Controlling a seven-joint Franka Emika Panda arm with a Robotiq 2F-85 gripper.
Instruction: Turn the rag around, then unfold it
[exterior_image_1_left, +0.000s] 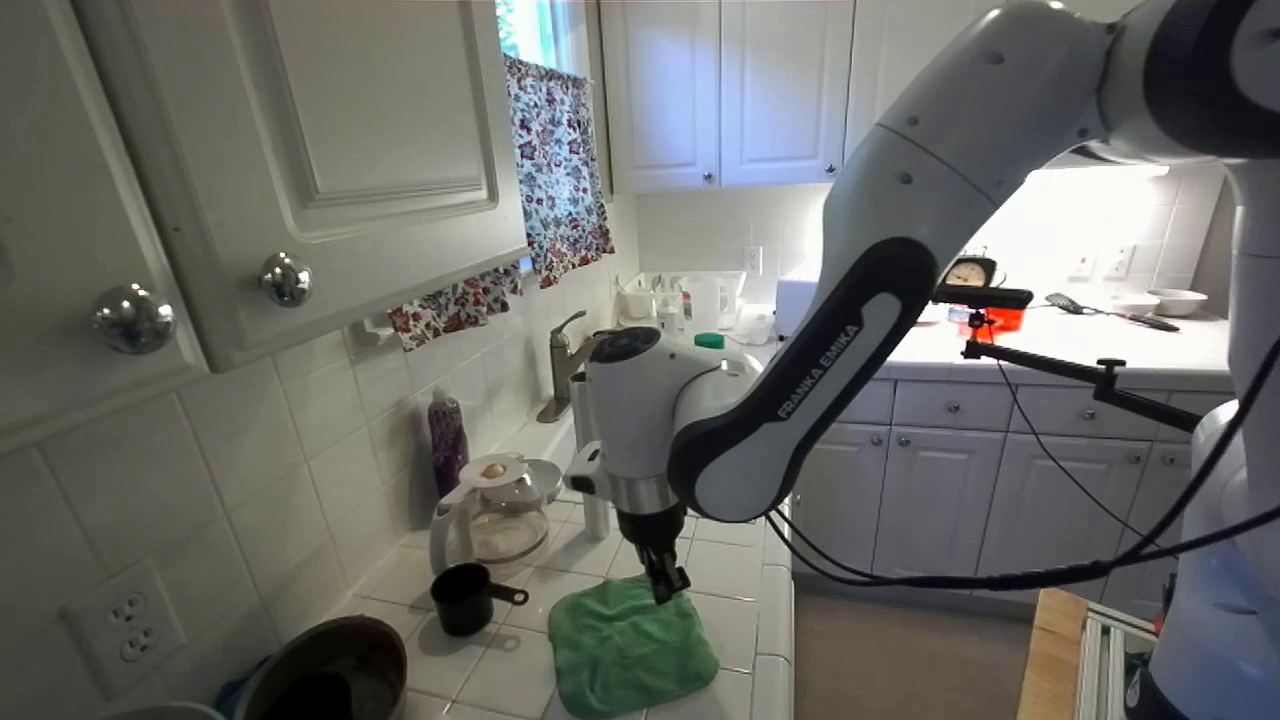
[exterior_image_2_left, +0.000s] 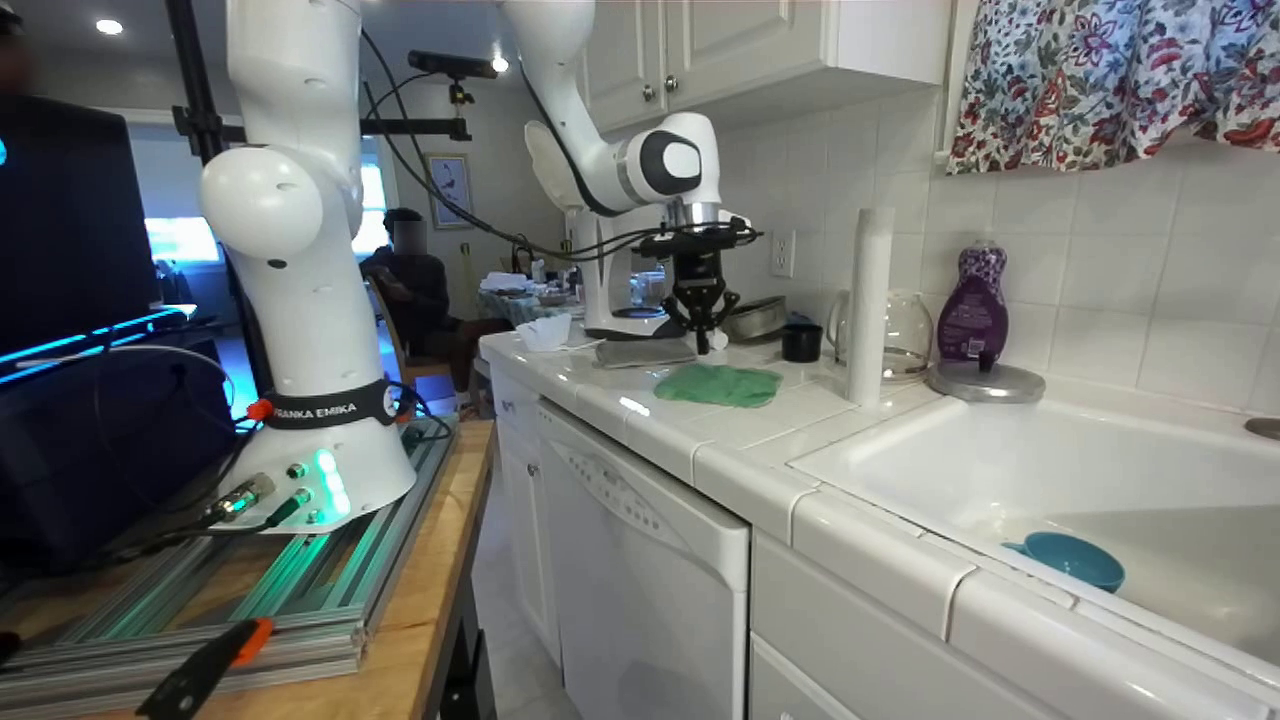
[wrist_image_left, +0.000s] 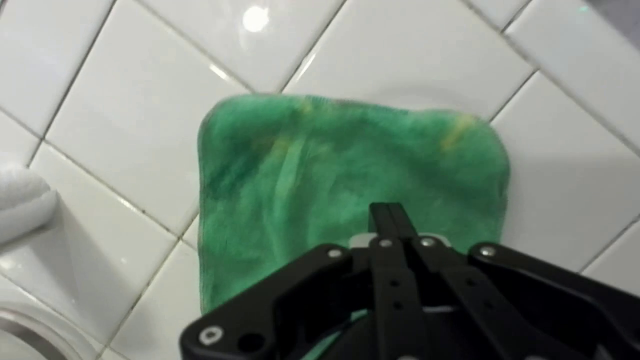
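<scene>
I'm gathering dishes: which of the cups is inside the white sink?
The round teal cup: it sits in the sink, whereas the black cylindrical cup with a handle stands on the white-tiled counter.

**Illumination and Picture Quality**

Light beneath the rear cabinets overexposed the wall in an exterior view; the window supplied daylight, while the near cabinet door was dim. In an exterior view, a ceiling light glowed, and a seated person's face was blurred. In the wrist view, a round glare spot marked the surface, a soft shadow fell near the rag, and its pile showed slight blur.
</scene>
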